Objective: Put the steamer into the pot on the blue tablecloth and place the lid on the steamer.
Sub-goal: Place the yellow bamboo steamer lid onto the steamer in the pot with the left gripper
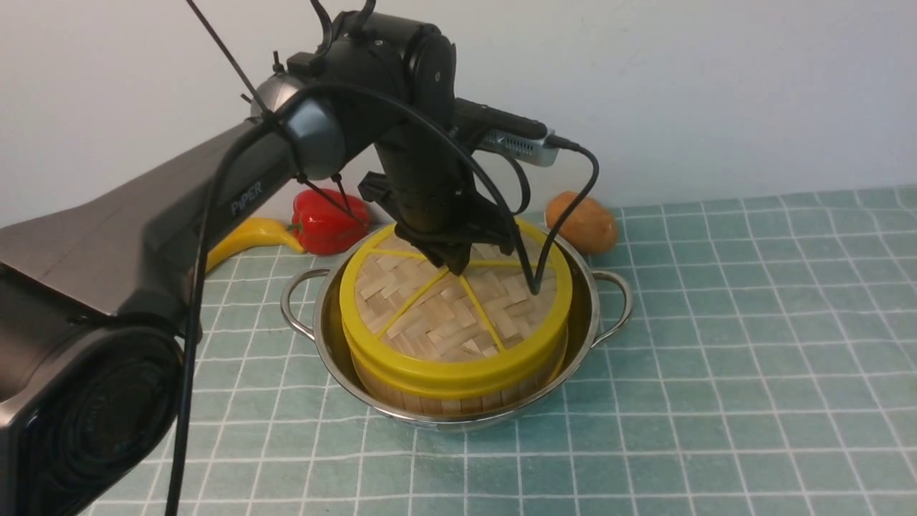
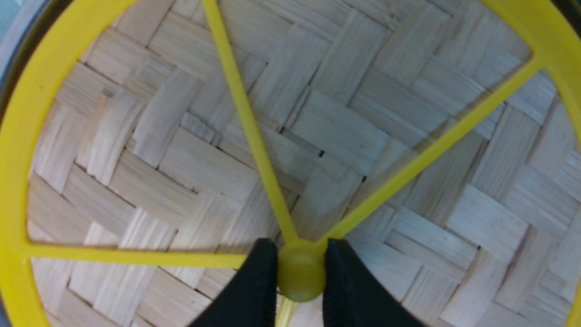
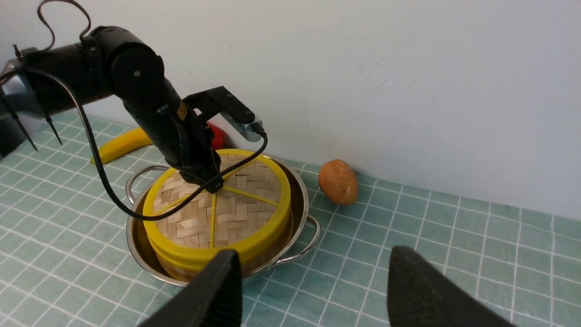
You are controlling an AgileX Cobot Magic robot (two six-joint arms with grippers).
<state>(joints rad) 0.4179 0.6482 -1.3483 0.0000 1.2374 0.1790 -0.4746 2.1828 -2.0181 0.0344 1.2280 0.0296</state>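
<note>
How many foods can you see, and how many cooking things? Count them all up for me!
Foods: 3 (red bell pepper, banana, potato)
Cooking things: 3 (pot, steamer, lid)
Total: 6

My left arm (image 1: 179, 193): runs from lower left of the front frame up to top centre, wrist bent straight down. My left gripper (image 1: 453, 264): fingers (image 2: 254, 290) clamped either side of the lid (image 1: 444, 322) knob. My right gripper (image 3: 313, 259): jaws wide apart, along the bottom edge of its wrist frame.
</note>
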